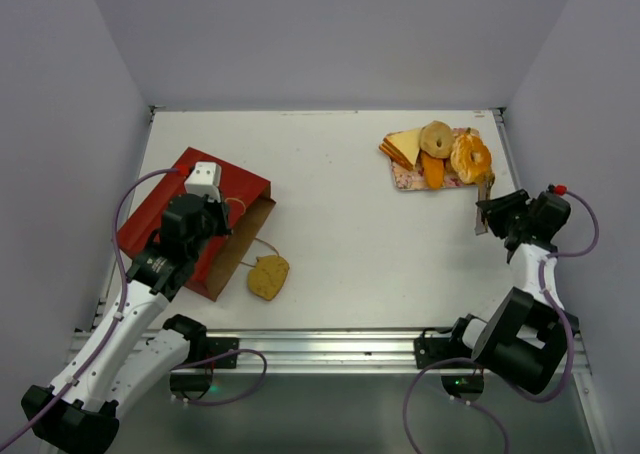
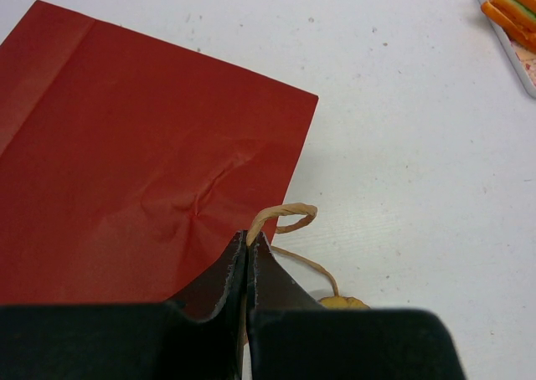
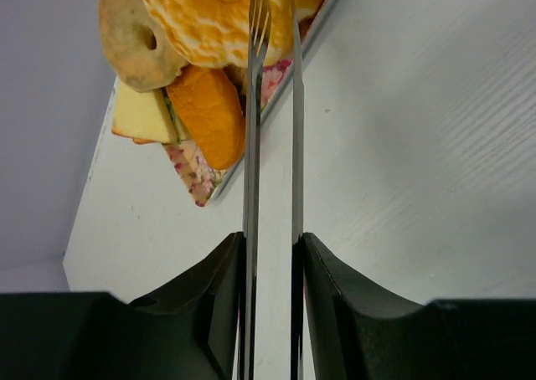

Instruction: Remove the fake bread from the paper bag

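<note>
The red paper bag (image 1: pixel 236 180) lies flat at the left, its brown inside (image 1: pixel 240 242) facing right. It fills the left of the left wrist view (image 2: pixel 126 171). My left gripper (image 1: pixel 222 217) is above its mouth, shut (image 2: pixel 248 239) on a tan loop handle (image 2: pixel 285 213). A yellow-brown fake bread (image 1: pixel 268 276) lies on the table just outside the mouth; only its top shows in the left wrist view (image 2: pixel 339 301). My right gripper (image 1: pixel 492 216) holds metal tongs (image 3: pixel 252 104), whose tips reach over the tray's near edge.
A pink-flowered tray (image 1: pixel 410 184) at the back right holds several fake breads: a bagel (image 1: pixel 437 137), a glazed ring (image 1: pixel 470 156), an orange roll (image 1: pixel 432 169) and a sandwich slice (image 1: pixel 403 147). Walls stand on the left, right and back.
</note>
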You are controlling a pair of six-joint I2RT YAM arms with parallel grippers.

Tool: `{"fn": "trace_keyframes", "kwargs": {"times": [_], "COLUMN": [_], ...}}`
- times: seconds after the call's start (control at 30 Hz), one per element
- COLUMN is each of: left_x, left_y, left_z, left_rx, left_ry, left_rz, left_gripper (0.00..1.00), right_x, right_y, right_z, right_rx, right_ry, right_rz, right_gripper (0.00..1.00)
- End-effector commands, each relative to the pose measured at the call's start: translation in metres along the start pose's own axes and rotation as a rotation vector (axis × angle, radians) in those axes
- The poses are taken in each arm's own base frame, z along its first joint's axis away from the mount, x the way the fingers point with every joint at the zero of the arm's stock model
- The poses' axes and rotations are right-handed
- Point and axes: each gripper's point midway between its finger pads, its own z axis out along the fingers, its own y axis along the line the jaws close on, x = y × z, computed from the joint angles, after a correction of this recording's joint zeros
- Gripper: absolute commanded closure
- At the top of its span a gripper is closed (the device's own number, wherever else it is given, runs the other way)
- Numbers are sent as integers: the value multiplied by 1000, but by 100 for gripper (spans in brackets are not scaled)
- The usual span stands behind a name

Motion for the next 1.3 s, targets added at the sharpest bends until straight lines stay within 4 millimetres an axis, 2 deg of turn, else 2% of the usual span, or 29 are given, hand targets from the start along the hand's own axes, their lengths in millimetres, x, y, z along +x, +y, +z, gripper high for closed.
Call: {"fn": "trace_keyframes", "kwargs": {"times": [0.0, 0.27, 0.4, 0.53, 0.57, 0.8, 0.97, 1.03, 1.17, 1.27], "left_x": [-7, -7, -8, -7, -8, -8, -9, -9, -9, -9], "left_y": [-2, -2, -2, -1, -1, 0, 0, 0, 1, 1], "left_z": [-1, -1, -1, -2, -2, -3, -3, -3, -4, -4], "left_rx": [11, 11, 10, 10, 9, 3, 4, 2, -2, -2], "left_ry": [-27, -27, -30, -30, -32, -34, -36, -36, -40, -40], "left_rz": [-17, -16, -16, -16, -19, -19, -19, -19, -20, -20], "left_gripper": [100, 100, 100, 100, 100, 100, 100, 100, 100, 100], "right_x": [2, 22, 29, 27, 26, 33, 63, 84, 98, 107], "right_y": [-6, -16, -11, 0, 8, 33, 74, 90, 120, 131], "right_z": [0, -2, -11, -24, -28, -48, -58, -62, -77, -87], "right_rx": [10, 7, -16, -41, -71, -148, -253, -268, -336, -358], "right_ry": [-2, 47, 62, 57, 58, 118, 226, 273, 311, 353], "right_rz": [-31, -27, -46, -95, -106, -130, -176, -231, -270, -308], "right_gripper": [63, 58, 58, 57, 57, 57, 56, 55, 55, 55]}}
